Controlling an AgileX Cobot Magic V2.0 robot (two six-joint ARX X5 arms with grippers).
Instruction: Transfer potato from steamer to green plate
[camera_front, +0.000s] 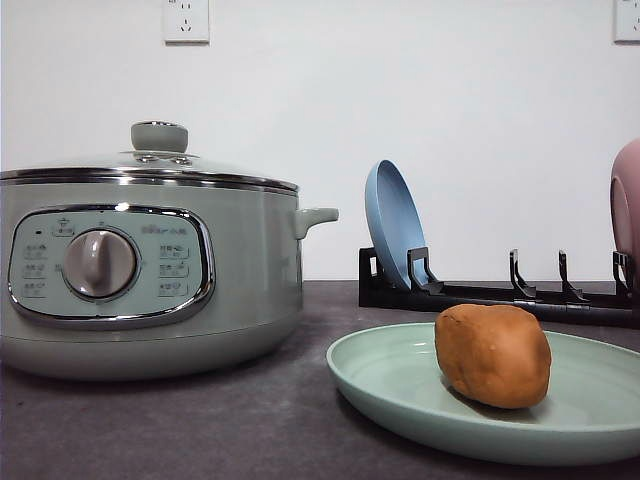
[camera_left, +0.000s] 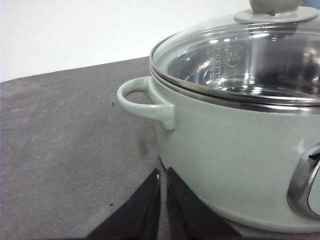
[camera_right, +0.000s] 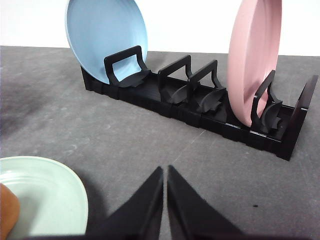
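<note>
Left gripper (camera_left: 163, 200) closed and empty beside the lidded steamer (camera_left: 240, 150), right gripper (camera_right: 165, 200) closed, empty, near green plate (camera_right: 55, 200), potato (camera_front: 492, 355) resting on it

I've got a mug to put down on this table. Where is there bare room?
Bare dark tabletop lies between the steamer and the green plate, and between that plate and the black rack. Left of the steamer's handle is open too. The plate holds the potato; the rack's ends hold the blue plate and pink plate.

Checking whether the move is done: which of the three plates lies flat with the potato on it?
The wide pale mint-green plate lies flat on the table, holding the orange-brown potato. The blue plate and pink plate stand upright in the black rack.
</note>
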